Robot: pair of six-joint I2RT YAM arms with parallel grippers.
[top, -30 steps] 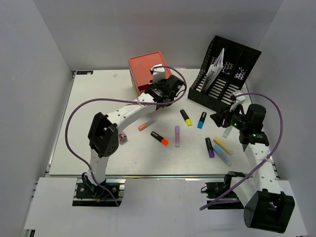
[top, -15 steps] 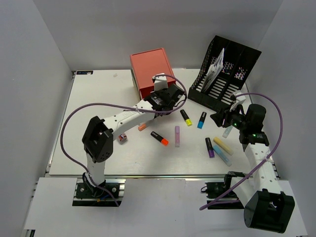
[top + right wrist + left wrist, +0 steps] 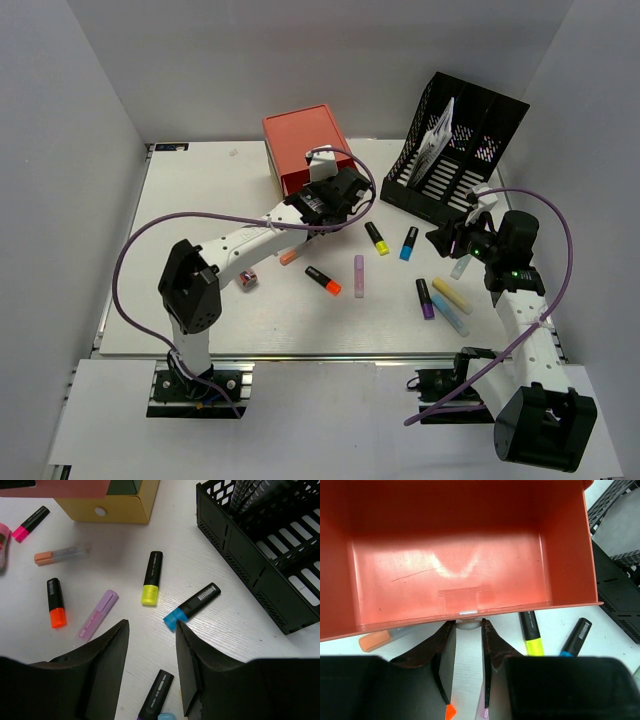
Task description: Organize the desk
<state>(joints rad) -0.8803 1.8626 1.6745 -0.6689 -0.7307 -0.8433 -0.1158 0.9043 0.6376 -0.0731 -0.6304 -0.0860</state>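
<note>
- Since the earlier frame, my left gripper has pulled back slightly; it is clamped on the knob of the red drawer, presumably holding it open for loading.
- Right gripper, released and empty, waits right of the red drawer over markers scattered on the desk.

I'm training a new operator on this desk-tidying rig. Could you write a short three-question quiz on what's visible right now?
1. True or false: the red drawer is empty inside.
2. Which lies nearest the black file rack? A) the orange highlighter B) the blue highlighter C) the purple highlighter
3. Fill in: the right gripper holds ____.
Key: 1 true; 2 B; 3 nothing.
</note>
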